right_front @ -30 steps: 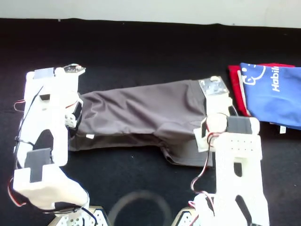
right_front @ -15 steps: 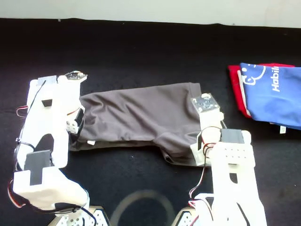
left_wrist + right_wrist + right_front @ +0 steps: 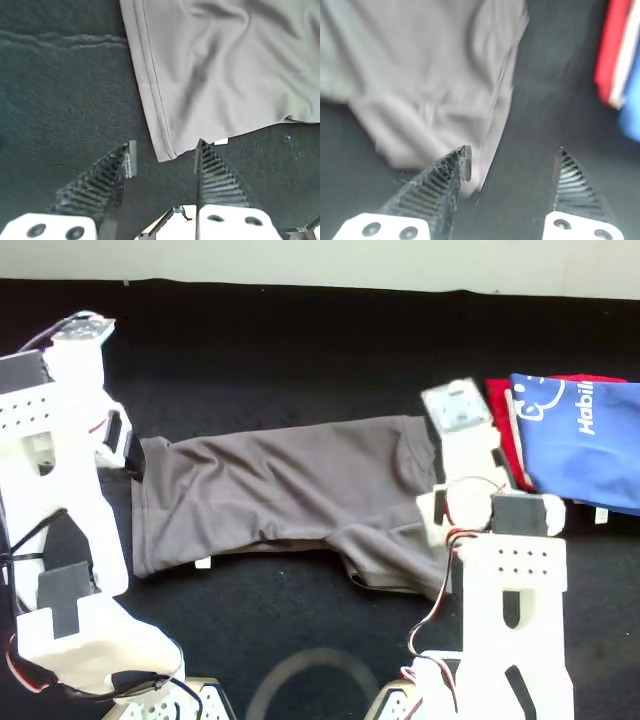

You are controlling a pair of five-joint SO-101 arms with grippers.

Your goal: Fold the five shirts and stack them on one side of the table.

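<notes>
Grey shirt: lies rumpled and part-folded across the centre of the black bench, long axis left to right. A flap of cloth juts from its lower edge, right of centre. A small white tag shows at the lower left hem.

Left tool: fingers apart, gripping nothing. The shirt's lower-left hem corner sits between the fingertips in the left wrist view; contact with the cloth cannot be told. In the high view the left arm stands at the left edge of frame, by the shirt's left end.

Right tool: fingers apart, empty, over the shirt's right edge. One finger is above grey cloth, the other above bare bench.

Stack at right edge of frame: folded blue shirt on top of a red shirt, apart from the grey shirt.
</notes>
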